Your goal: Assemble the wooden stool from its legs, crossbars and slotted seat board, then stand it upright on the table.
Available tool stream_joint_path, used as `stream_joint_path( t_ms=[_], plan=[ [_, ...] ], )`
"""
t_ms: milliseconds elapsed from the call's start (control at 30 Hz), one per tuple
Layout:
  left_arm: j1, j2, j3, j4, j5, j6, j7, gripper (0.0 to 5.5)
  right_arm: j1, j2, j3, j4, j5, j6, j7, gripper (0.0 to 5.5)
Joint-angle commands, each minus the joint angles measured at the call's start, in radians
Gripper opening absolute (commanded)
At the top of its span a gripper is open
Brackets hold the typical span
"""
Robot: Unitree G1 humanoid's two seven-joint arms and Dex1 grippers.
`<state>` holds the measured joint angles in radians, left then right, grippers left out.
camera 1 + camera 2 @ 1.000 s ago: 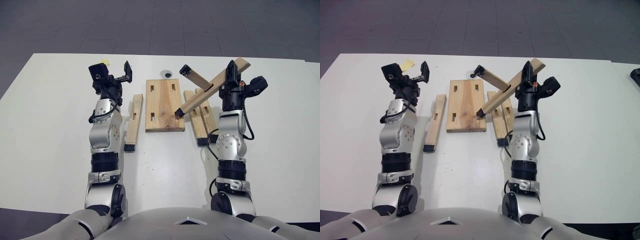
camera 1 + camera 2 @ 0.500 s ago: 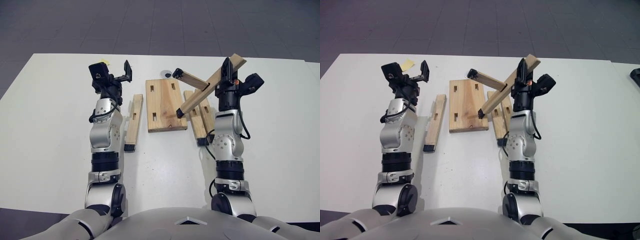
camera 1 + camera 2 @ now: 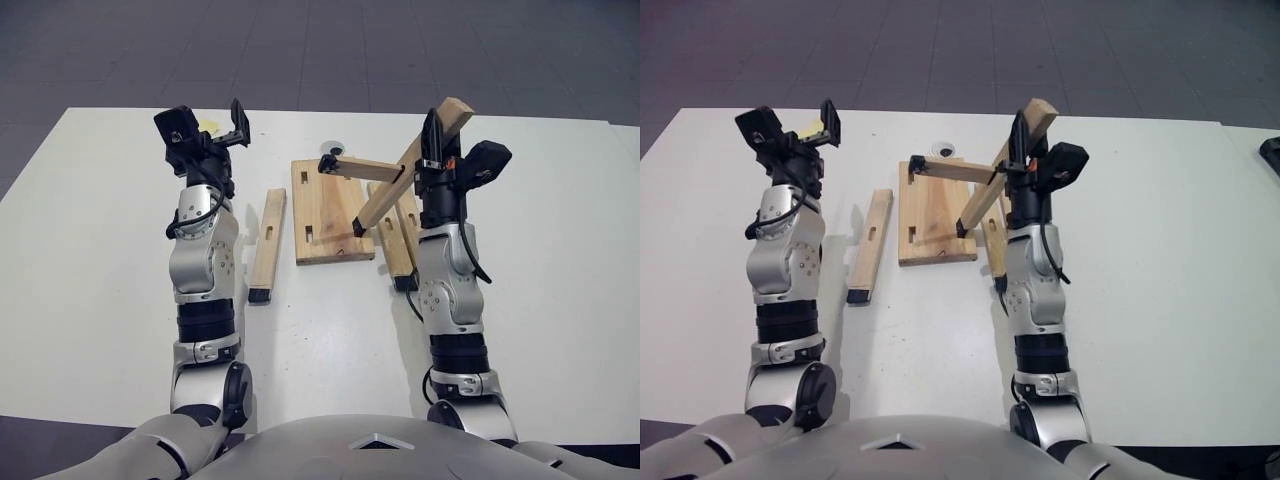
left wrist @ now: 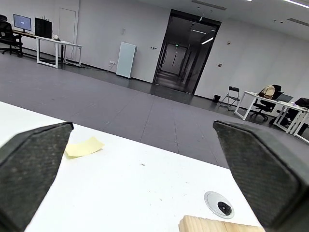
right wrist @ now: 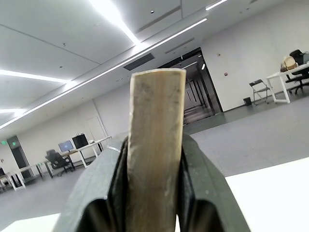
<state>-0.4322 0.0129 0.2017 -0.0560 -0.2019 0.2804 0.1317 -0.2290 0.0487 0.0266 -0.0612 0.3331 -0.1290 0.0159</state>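
Note:
My right gripper (image 3: 432, 152) is shut on a wooden leg (image 3: 410, 165), held tilted above the table with its top end high and its black-capped foot low over the slotted seat board (image 3: 328, 215). A crossbar (image 3: 362, 169) sticks out of that leg toward the left, above the board's far edge. In the right wrist view the leg (image 5: 154, 154) stands between both fingers. My left gripper (image 3: 222, 135) is open and raised over the table's far left. A loose leg (image 3: 267, 243) lies left of the board. More legs (image 3: 400, 248) lie right of it, partly behind my right arm.
A round cable grommet (image 3: 331, 147) sits in the white table (image 3: 100, 260) just beyond the board. A yellow sticky note (image 4: 84, 146) lies near the far edge by my left gripper. A dark object (image 3: 1272, 150) shows at the far right.
My right arm has swung the leg and crossbar leftward and more upright, so the crossbar's free end now sits over the board's far edge. My left arm has shifted slightly left, still open.

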Motion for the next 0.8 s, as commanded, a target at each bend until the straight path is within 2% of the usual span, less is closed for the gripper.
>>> stream_joint_path(
  t_ms=[33,233,600,800],
  plan=[
    [-0.028,0.006,0.014,-0.017,-0.011,0.031,0.014,5.4,0.181,-0.081,0.023,0.033,-0.088,0.196,-0.006,1.03],
    [-0.018,0.007,0.026,-0.041,-0.006,0.045,0.034,5.4,0.281,-0.164,0.039,-0.081,-0.067,0.309,0.053,1.03],
    [0.005,-0.011,0.02,-0.085,0.004,0.061,0.059,5.4,0.372,-0.285,0.1,-0.038,-0.087,0.454,0.143,1.03],
    [-0.019,-0.007,0.02,-0.069,0.004,0.058,0.064,5.4,0.292,-0.249,0.07,-0.113,-0.026,0.376,0.14,1.03]
  ],
)
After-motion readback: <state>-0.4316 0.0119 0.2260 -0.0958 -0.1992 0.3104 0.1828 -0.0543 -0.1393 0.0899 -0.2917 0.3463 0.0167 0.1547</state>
